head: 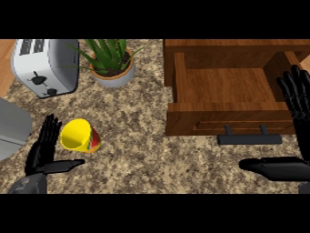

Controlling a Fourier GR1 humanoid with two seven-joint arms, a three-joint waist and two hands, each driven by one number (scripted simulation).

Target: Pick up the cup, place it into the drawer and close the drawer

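Speckled bench (150,150) carries the yellow cup (78,135) standing upright beside my left hand (44,152), fingers straight, while my right hand (303,118), fingers spread, flanks the open drawer (226,98).

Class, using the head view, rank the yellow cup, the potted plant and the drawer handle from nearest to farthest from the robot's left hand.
From the left hand:
1. Yellow cup, standing upright just right of the fingers.
2. Potted plant, farther back on the counter, slightly to the right.
3. Drawer handle, far across on the right, on the open drawer's front.
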